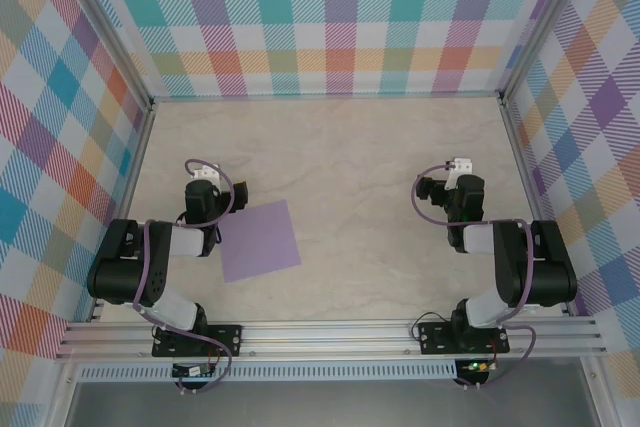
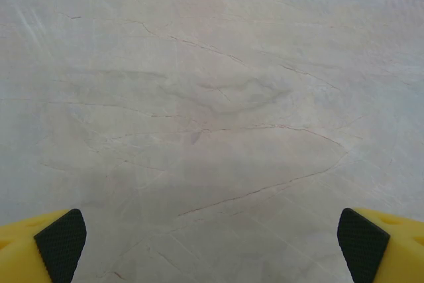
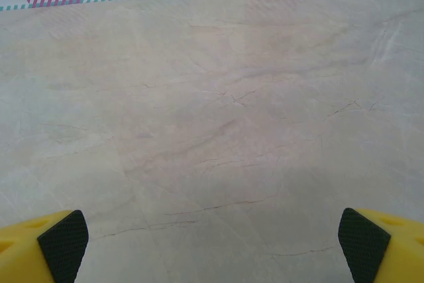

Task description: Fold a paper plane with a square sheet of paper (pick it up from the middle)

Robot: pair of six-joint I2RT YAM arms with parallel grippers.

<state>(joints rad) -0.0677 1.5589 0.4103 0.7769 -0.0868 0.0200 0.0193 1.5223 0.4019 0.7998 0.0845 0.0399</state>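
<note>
The square sheet of paper (image 1: 259, 240) is lavender and lies flat and unfolded on the marble table (image 1: 350, 157), slightly rotated, just right of the left arm. My left gripper (image 1: 215, 192) sits folded back beside the sheet's far-left corner. In the left wrist view the left gripper (image 2: 212, 246) is open, its yellow fingers (image 2: 59, 243) wide apart over bare table. My right gripper (image 1: 448, 192) rests at the right, well away from the sheet. In the right wrist view it (image 3: 213, 246) is open too, with nothing between its black pads (image 3: 363, 243). There is no paper plane.
Plaid walls (image 1: 330, 17) close the table on the left, back and right. An aluminium rail (image 1: 330, 337) carrying both arm bases runs along the near edge. Bare marble lies between and beyond the arms.
</note>
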